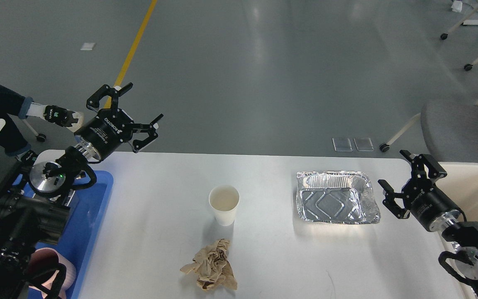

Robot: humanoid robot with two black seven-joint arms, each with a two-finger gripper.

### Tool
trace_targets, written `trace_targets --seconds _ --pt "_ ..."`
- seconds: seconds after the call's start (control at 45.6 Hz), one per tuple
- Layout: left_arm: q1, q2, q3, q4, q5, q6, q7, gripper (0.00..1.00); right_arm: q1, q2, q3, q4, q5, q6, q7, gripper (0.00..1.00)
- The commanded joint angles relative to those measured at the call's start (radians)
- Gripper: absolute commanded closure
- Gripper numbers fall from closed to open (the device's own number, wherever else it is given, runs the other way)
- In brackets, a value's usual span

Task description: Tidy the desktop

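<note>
Now your desktop [264, 257] spreads below both arms, with the foil tray [335, 197], paper cup [224, 204] and crumpled paper [210, 265] on it. Right gripper [405, 182], fingers spread and empty, sits just beside the tray; left gripper [133, 114], likewise spread, hovers well apart.

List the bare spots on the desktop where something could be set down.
Free on the desktop: the strip between cup and foil tray, the near right corner below the foil tray, and the stretch between blue tray and cup. Crowded: cup with crumpled paper just below, and the blue tray under the left arm.
</note>
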Motion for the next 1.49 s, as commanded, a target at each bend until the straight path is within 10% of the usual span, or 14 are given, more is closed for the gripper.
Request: trace_targets --seconds 0.0,0.834,1.47 --pt "0.008 -0.039 -0.076 0.070 -0.005 -0.006 -0.002 0.00 0.006 0.006 0.003 0.000 0.000 0.001 0.004 0.00" --pt "0.039 -0.104 -0.087 0.093 -0.016 -0.011 -0.131 0.00 -0.010 0.055 0.074 0.004 -0.023 -0.058 -0.027 0.00" --pt "0.113 -0.100 -0.070 0.093 -0.013 -0.069 -0.129 0.00 -0.189 -1.094 -0.095 0.675 -0.371 0.041 -0.030 0.00"
